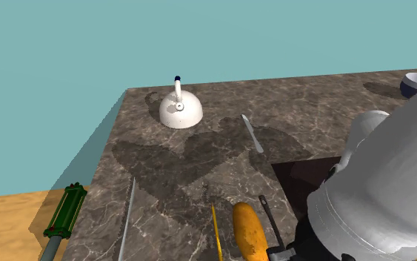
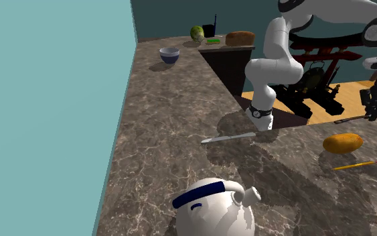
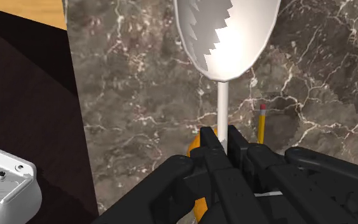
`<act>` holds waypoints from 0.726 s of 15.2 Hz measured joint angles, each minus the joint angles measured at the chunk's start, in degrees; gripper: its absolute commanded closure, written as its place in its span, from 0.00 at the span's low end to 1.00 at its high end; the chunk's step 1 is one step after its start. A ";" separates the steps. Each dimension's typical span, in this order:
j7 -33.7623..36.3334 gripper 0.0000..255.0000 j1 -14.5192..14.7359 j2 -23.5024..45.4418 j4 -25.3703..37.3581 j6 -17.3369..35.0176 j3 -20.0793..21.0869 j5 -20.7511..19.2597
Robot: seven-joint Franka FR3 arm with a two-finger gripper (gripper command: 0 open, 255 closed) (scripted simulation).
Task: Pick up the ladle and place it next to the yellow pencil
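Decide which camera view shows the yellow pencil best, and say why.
The second exterior view: the yellow pencil lies whole on the counter, both ends clear. The shoulder view cuts the pencil off at the bottom edge. In the wrist view the gripper hides all but one end.

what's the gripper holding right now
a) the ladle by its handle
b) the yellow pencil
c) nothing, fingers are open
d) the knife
a: in the wrist view the gripper is shut on the thin white handle of the ladle, whose bowl sticks out past the fingertips, while the yellow pencil lies apart on the counter.
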 measured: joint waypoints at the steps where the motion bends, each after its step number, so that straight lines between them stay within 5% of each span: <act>1: 0.28 1.00 0.18 0.03 -0.23 0.39 0.57 0.43; 11: -0.59 1.00 0.04 2.44 -4.54 7.68 6.41 4.87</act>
